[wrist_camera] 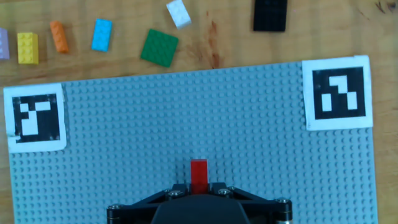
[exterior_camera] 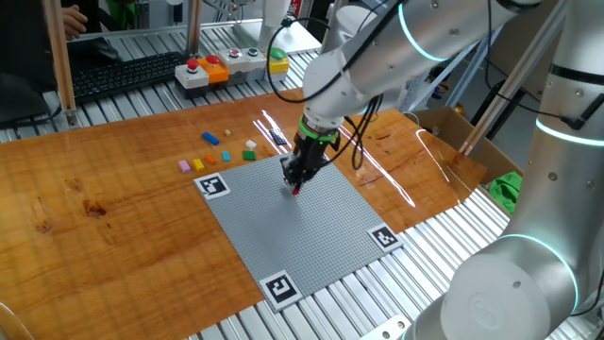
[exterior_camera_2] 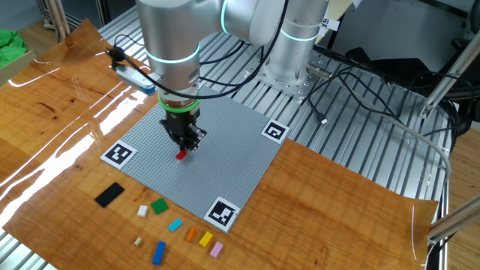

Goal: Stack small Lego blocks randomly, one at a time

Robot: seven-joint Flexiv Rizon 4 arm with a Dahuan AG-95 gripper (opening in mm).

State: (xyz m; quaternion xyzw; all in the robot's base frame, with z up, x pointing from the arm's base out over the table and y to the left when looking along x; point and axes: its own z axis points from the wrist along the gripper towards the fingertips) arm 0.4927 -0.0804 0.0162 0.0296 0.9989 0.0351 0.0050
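My gripper is shut on a small red Lego block and holds it upright at the grey baseplate, near its middle. The red block also shows below the fingers in the other fixed view. I cannot tell whether it touches the studs. Loose small blocks lie on the wood beyond the plate's edge: yellow, orange, light blue, a green square plate, white and a black plate.
Black-and-white markers sit at the baseplate's corners. A row of white, orange and yellow boxes with round red and green buttons stands at the back. A cardboard box sits beside the wooden table.
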